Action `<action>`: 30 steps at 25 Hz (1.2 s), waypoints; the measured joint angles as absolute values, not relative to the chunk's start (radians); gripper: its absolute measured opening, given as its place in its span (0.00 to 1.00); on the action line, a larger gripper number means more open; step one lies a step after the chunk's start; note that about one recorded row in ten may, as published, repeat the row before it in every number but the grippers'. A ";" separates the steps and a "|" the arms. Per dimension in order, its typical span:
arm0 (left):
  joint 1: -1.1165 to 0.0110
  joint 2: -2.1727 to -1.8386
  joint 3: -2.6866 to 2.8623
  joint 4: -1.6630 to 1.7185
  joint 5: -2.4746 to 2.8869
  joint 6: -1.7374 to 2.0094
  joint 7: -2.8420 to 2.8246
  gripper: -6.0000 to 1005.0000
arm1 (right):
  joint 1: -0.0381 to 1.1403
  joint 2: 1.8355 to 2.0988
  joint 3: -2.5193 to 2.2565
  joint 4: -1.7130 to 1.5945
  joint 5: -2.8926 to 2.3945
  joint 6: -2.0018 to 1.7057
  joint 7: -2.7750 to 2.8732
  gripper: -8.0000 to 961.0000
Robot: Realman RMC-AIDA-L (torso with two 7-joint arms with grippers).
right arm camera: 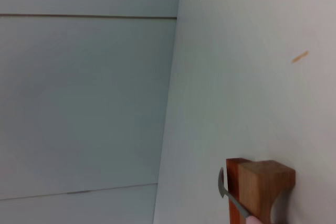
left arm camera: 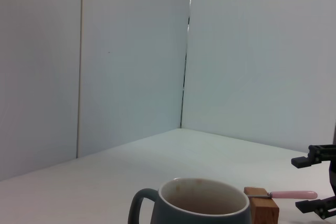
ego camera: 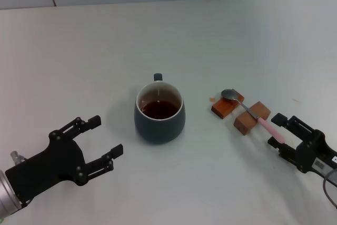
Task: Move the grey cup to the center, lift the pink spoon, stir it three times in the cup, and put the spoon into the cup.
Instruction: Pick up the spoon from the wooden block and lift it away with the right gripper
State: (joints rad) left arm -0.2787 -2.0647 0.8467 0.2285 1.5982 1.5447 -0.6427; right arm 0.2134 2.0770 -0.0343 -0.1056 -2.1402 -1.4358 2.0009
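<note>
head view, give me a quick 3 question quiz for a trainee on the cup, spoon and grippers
1. True or false: the spoon is already in the cup.
2. What does the spoon rest on? A) the table alone B) two wooden blocks C) the cup's rim
3. Which gripper is at the spoon's pink handle?

Key:
1. False. It lies to the right of the cup, apart from it.
2. B. It lies across the blocks.
3. The right gripper, open, with the handle end between its fingers. The left gripper is open, low on the left, clear of the cup.
</note>
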 joint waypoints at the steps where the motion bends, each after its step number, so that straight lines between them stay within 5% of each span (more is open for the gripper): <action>1: -0.279 -2.065 0.847 0.228 1.598 1.545 -0.643 0.81 | 0.216 2.077 -0.034 -0.105 -2.139 -1.434 2.001 0.81; 30: -0.287 -2.065 0.826 0.229 1.598 1.545 -0.645 0.81 | 0.241 2.079 -0.031 -0.086 -2.135 -1.391 2.004 0.74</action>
